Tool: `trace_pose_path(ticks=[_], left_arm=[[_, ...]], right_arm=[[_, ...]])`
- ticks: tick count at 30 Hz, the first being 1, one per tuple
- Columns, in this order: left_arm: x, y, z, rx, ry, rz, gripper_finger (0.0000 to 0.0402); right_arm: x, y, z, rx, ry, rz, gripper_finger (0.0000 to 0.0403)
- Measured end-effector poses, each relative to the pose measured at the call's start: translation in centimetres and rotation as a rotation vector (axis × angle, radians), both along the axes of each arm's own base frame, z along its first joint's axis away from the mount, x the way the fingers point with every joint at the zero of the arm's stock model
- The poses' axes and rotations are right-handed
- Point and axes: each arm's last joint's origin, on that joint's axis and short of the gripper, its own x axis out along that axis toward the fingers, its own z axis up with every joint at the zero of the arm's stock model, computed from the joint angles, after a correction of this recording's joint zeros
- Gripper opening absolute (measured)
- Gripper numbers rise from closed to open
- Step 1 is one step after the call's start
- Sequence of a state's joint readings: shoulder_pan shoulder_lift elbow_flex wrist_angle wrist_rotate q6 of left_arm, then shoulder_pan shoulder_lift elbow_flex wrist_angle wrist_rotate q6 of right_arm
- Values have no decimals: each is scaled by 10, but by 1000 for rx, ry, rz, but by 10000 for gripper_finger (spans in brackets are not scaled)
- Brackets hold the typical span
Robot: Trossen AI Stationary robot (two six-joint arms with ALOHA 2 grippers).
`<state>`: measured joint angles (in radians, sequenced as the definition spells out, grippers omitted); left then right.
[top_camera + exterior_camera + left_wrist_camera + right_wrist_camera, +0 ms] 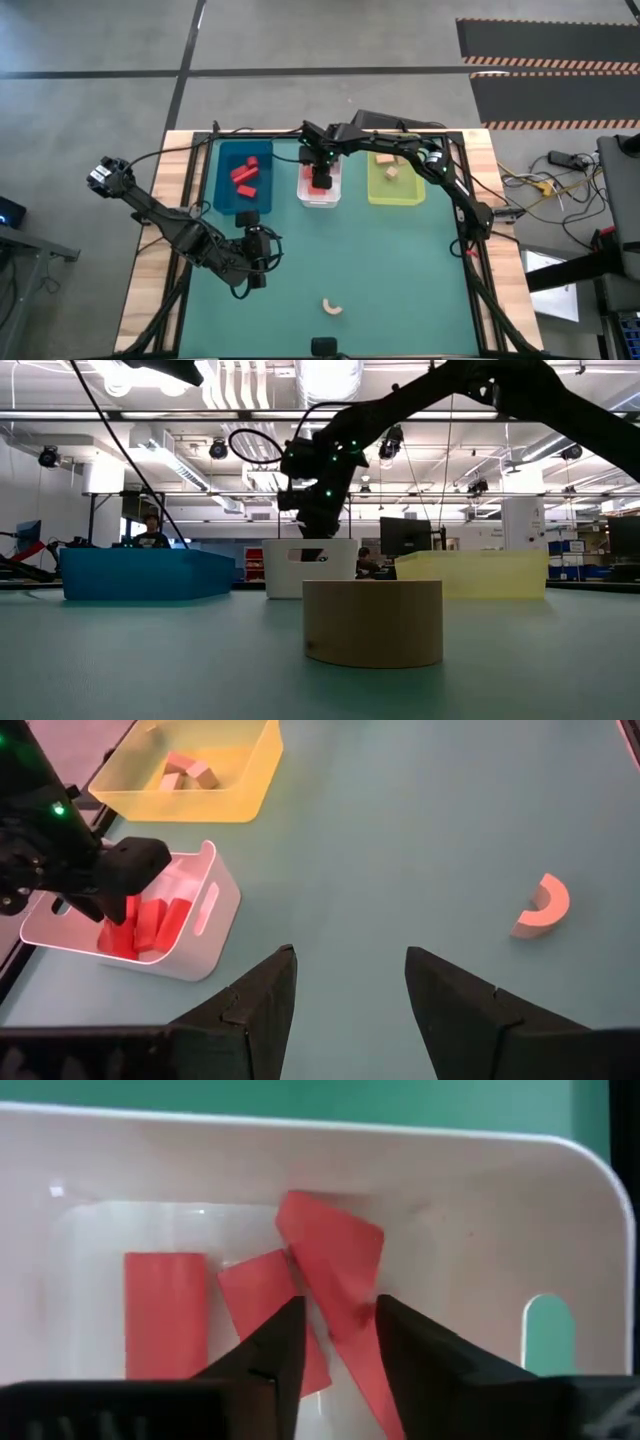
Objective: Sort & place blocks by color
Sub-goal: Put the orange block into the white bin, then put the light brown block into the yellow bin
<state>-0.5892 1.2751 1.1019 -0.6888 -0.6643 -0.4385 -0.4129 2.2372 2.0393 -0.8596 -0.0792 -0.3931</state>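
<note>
My right end effector (335, 1342) hangs over the white tray (320, 184), fingers opening around a red block (335, 1275) — two more red blocks (164, 1312) lie below. My left end effector (345, 995) waits open over the tabletop (380, 260) near the blue tray (243, 176). The tan arch (333, 307) lies alone, well apart from the trays.
</note>
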Motion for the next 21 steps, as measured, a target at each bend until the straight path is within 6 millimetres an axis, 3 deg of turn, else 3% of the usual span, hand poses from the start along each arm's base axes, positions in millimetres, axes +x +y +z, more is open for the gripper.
trace_pose_path(ticks=[6, 11, 16, 21], left_arm=[[0, 0, -2, 3, 5, 1, 173], [-1, 1, -7, 10, 15, 1, 173], [0, 0, -13, 3, 5, -1, 173], [1, 0, -22, -3, -3, -2, 173]], right_arm=[[-1, 1, 6, 20, 12, -31, 162], [-9, 12, 28, 82, 98, -64, 179], [-19, 42, 61, 115, 144, -62, 174], [-25, 87, 93, 149, 100, -11, 162]])
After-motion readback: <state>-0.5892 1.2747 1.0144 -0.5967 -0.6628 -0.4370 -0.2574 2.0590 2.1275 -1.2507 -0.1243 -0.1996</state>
